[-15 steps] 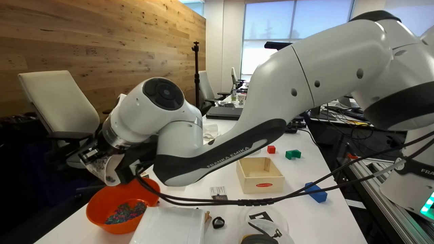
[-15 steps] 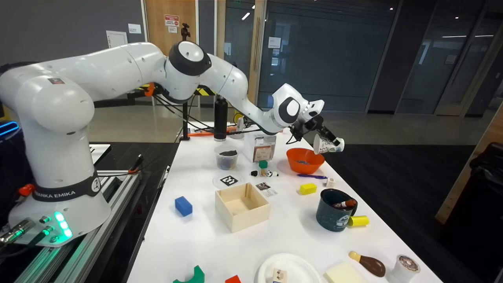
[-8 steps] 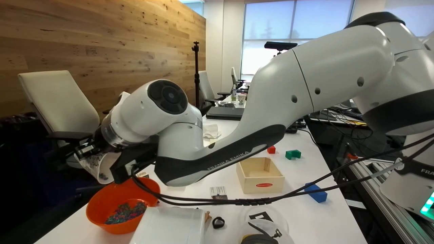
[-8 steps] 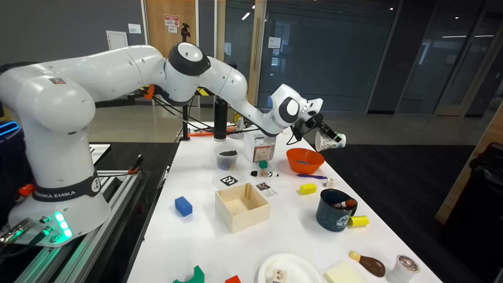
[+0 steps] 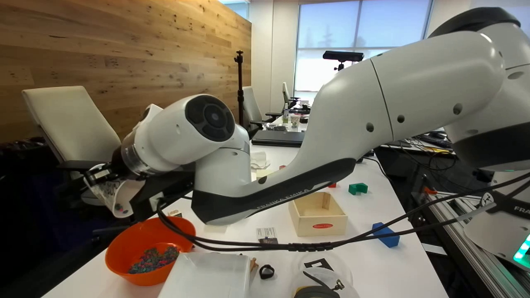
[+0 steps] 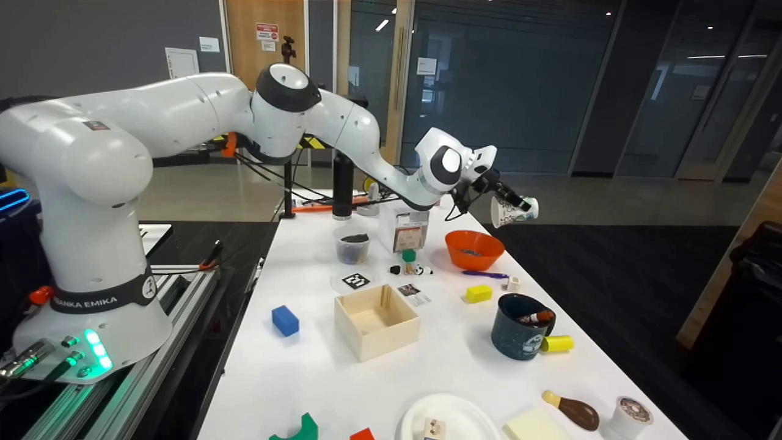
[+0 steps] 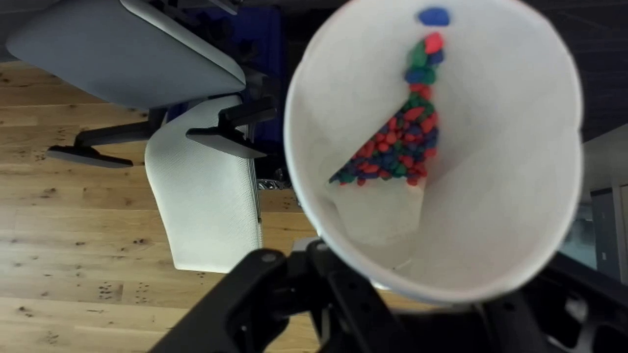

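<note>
Gripper (image 6: 520, 206), jaws partly spread, holds a tilted cup (image 7: 471, 147)

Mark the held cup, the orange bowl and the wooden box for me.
Cup (image 7: 495, 152), wrist view: on its white inner wall.
Orange bowl (image 5: 143, 237), in an exterior view: on its inner wall.
Wooden box (image 6: 390, 338), in an exterior view: on its outer wall.

Pieces (image 7: 400, 147) lie in the cup (image 7: 485, 142) and in the bowl (image 6: 473, 261).

Cup (image 7: 495, 147) partly off-frame, wrist vw.
</note>
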